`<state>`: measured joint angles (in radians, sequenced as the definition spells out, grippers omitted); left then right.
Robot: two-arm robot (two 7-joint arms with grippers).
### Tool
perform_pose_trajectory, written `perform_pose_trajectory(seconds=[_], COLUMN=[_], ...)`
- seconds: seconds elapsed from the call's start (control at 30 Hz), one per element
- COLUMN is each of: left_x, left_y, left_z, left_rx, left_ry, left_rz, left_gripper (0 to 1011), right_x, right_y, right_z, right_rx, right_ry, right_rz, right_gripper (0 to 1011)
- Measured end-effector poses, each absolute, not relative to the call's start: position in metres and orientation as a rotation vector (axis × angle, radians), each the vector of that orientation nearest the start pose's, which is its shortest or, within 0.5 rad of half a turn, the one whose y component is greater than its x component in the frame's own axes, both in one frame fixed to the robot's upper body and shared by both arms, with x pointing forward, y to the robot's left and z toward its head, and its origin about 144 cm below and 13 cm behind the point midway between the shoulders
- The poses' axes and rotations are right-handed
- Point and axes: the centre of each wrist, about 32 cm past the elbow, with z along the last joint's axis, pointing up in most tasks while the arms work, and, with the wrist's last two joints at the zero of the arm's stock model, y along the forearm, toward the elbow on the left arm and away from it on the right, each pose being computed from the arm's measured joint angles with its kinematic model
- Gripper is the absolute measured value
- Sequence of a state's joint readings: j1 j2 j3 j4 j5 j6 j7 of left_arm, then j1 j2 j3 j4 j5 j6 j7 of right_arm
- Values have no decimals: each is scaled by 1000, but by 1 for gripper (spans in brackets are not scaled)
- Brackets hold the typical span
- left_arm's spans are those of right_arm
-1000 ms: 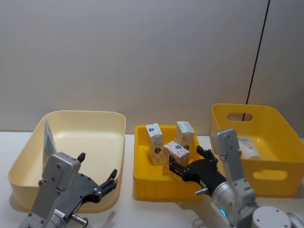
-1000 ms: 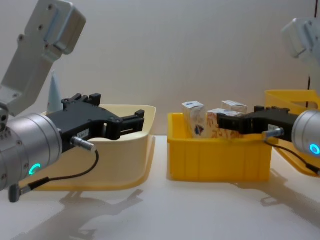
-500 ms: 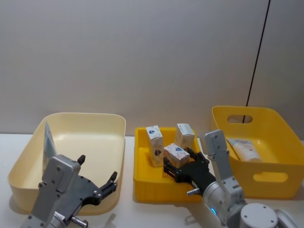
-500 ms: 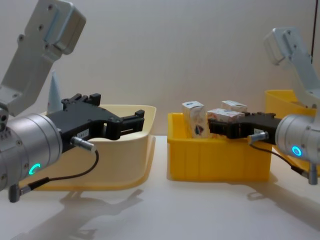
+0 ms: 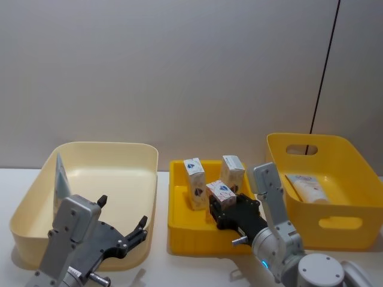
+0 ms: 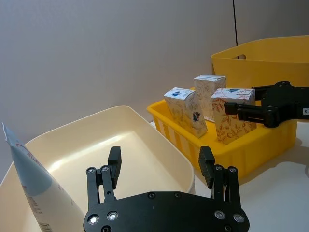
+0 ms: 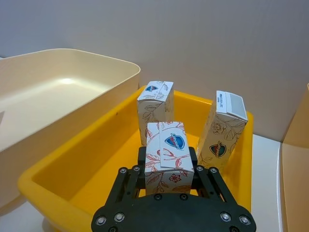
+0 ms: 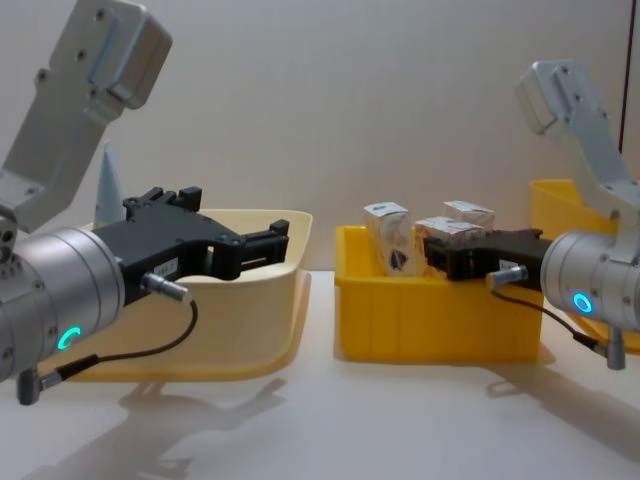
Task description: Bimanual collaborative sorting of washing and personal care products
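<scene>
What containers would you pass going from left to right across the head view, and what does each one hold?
Cream tub with a tube leaning inside → small yellow tray with three cartons → large yellow bin holding a tube.

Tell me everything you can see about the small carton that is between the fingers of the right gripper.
The front carton is a small white box, cardboard by its look, printed with an orange leaf pattern and a blue shield logo near its top. It stands upright in the small yellow bin, nearer the robot than the two other cartons and apart from them. The right gripper has one finger on each side of it, close against its walls; whether they already press it, I cannot tell.
</scene>
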<state>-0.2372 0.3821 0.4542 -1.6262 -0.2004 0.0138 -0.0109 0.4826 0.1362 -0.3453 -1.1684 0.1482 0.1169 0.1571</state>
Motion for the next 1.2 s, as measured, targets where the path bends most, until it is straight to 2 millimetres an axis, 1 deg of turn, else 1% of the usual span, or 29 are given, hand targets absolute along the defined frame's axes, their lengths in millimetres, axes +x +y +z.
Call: perform_pose_trajectory(seconds=[0.03,0.13,0.43,0.6,0.97,1.17,1.2], left_x=[492,492,492,492,492,492,492], left_y=[198,198,198,198,198,198,198], left_z=[1204,1204,1204,1204,1204,1204,1204], left_rx=[61,61,61,61,61,61,61], left_ry=[-268,-268,-268,-268,-268,-268,-268], left_rz=[1124,1124,1124,1124,1124,1124,1124], left_gripper=[1000,1000,1000,1000,1000,1000,1000], right_x=[581,582,581,581,582,583,582], right_y=[-184,-185,-189,-195,-213,-230,-235], right_z=[1187,1188,1194,1202,1229,1249,1254], right_rx=[-164,-159,-77,4,193,303,329], right_ry=[-31,-33,-49,-66,-125,-172,-185], right_rz=[-1161,-1162,-1167,-1177,-1219,-1264,-1283], right_gripper=[441,420,420,420,420,420,420])
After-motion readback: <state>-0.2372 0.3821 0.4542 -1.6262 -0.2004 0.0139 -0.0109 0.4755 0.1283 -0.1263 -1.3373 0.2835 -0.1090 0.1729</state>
